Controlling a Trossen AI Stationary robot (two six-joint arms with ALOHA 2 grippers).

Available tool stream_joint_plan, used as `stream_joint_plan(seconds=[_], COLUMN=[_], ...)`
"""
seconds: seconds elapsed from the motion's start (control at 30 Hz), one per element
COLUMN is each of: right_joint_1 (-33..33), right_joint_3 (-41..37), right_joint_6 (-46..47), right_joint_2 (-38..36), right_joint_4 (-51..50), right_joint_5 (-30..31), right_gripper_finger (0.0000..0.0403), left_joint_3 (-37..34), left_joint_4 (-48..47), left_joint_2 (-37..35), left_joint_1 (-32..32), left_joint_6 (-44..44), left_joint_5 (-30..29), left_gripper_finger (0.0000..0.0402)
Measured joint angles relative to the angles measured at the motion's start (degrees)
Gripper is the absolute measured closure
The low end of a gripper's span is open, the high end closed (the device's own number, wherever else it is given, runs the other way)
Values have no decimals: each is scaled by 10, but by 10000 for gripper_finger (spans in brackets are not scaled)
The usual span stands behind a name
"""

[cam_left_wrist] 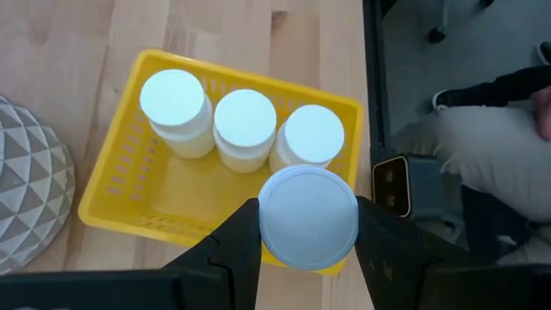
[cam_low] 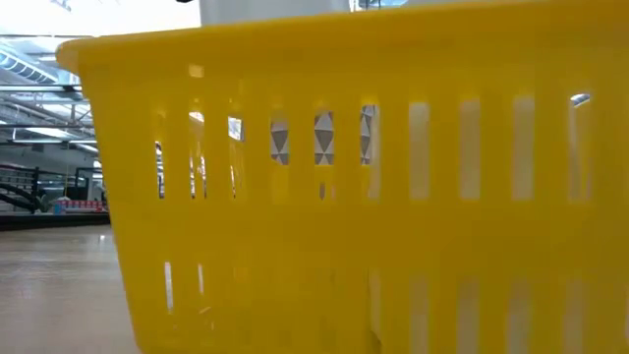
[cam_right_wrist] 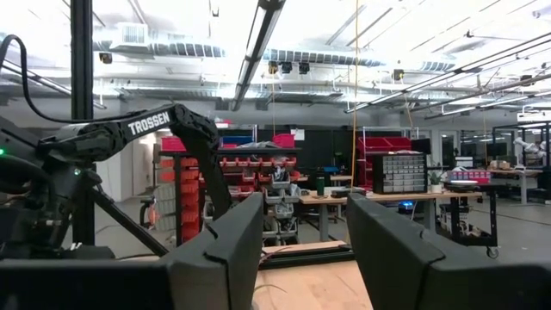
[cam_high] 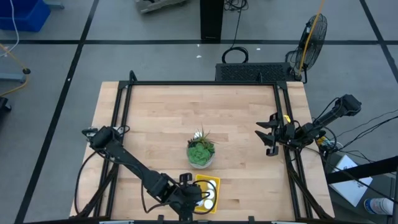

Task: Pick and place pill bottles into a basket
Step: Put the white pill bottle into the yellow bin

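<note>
Fourth pill bottle (cam_left_wrist: 308, 216) clamped in left gripper (cam_left_wrist: 308, 245) over yellow basket (cam_left_wrist: 120, 172), body hidden beneath its cap.

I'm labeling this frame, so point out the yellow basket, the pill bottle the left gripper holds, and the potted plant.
basket (cam_left_wrist: 116, 185), left wrist view, on its side wall.
held pill bottle (cam_left_wrist: 307, 217), left wrist view, middle of its white cap.
potted plant (cam_high: 201, 150), high view, on its green leaves.
</note>
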Motion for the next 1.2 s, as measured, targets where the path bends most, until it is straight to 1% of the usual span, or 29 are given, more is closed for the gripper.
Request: stream_joint_plan(seconds=[0.13, 0.4, 0.93, 1.2], right_joint_1=[0, 0, 0, 0], right_joint_3=[0, 0, 0, 0], right_joint_6=[0, 0, 0, 0], right_joint_2=[0, 0, 0, 0], right_joint_4=[0, 0, 0, -1], right_joint_5=[0, 0, 0, 0], right_gripper_finger=[241, 242, 242, 241], left_joint_3=[0, 0, 0, 0], left_joint_4=[0, -10, -2, -6], left_joint_2=[2, 35, 38, 60], left_joint_1=[0, 6, 4, 4], left_joint_6=[13, 14, 11, 8], left_joint_5=[-1, 10, -3, 11], left_gripper_finger=[241, 241, 241, 241])
